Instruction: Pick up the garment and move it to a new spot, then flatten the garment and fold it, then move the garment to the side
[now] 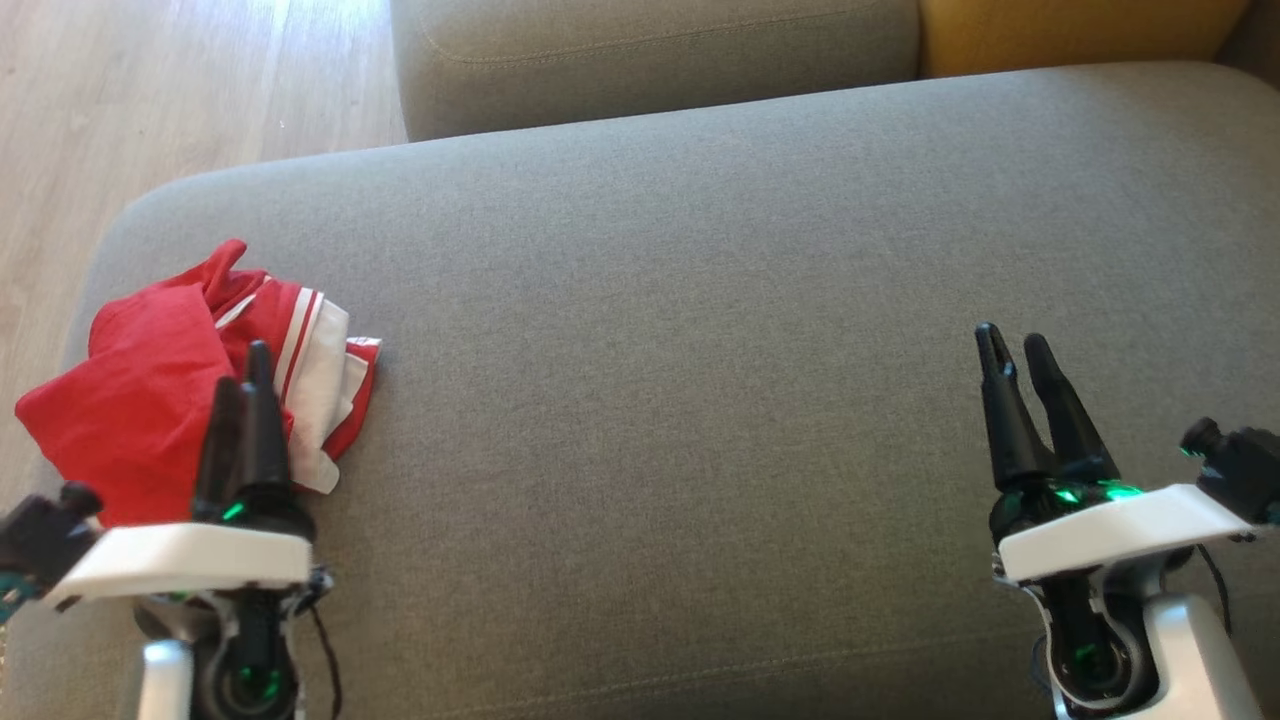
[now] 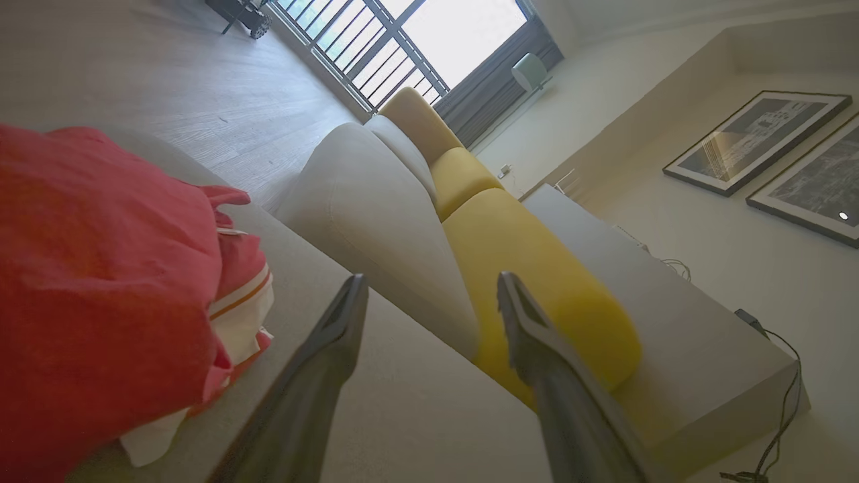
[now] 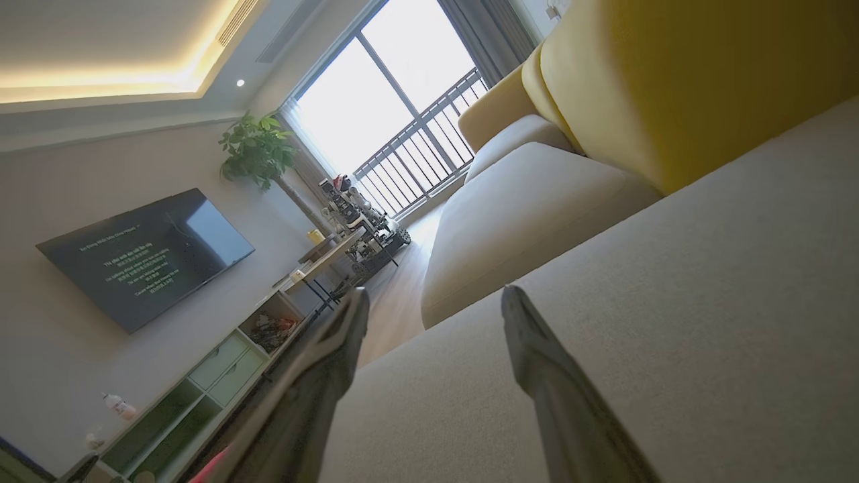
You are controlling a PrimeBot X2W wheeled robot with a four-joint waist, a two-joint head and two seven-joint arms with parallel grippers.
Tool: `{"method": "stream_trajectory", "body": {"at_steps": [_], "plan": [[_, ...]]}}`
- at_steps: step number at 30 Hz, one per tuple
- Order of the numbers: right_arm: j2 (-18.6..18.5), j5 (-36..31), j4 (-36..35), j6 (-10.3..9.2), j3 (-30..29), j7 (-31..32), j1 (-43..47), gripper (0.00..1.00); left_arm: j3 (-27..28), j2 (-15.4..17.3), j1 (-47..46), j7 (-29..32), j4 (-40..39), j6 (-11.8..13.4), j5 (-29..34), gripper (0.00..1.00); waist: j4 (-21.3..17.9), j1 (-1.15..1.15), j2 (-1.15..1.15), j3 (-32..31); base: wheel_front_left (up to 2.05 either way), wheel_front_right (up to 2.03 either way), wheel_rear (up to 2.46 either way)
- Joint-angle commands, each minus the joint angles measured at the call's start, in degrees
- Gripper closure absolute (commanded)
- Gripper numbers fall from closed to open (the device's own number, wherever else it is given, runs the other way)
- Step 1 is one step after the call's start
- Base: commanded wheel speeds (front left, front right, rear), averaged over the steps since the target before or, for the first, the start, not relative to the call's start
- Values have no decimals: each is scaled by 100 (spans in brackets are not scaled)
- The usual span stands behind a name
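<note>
A crumpled red garment (image 1: 150, 390) with white stripes lies bunched at the left end of the grey sofa cushion (image 1: 700, 300). My left gripper (image 1: 246, 368) hovers at its near right edge, fingers pointing across the white-striped part. In the left wrist view the garment (image 2: 100, 268) is heaped left of the left gripper (image 2: 433, 278), whose jaws stand open with nothing between them. My right gripper (image 1: 1011, 336) stands open over bare cushion at the lower right, far from the garment. The right wrist view shows the right gripper (image 3: 436, 292) open and empty too.
The cushion's rounded left edge drops to a wooden floor (image 1: 150, 100) just beyond the garment. A second grey cushion (image 1: 650, 60) and a yellow cushion (image 1: 1080, 35) sit at the back. Bare grey fabric stretches between my two grippers.
</note>
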Motion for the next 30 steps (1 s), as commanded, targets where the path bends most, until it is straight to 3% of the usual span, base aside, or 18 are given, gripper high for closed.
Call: {"method": "stream_trajectory", "body": {"at_steps": [1,7,22,30], "plan": [[-48,-223,-291,0,96,-80,-283,0,25,82,-201,-68,-286,23,270,0,-5,0,0,0,0,0,0],[-49,-766,-319,0,121,-182,-249,0,-449,323,-173,-168,-345,423,1052,0,-31,0,0,-5,0,0,0],[-51,-2318,-317,0,-16,-437,-192,0,-2152,1377,-416,-420,-247,2146,2309,0,-60,0,0,-27,0,0,0],[-52,-2888,-256,0,46,-574,-147,0,-2743,1683,-590,-554,-154,2650,2635,0,-85,0,0,-28,0,0,0]]}}
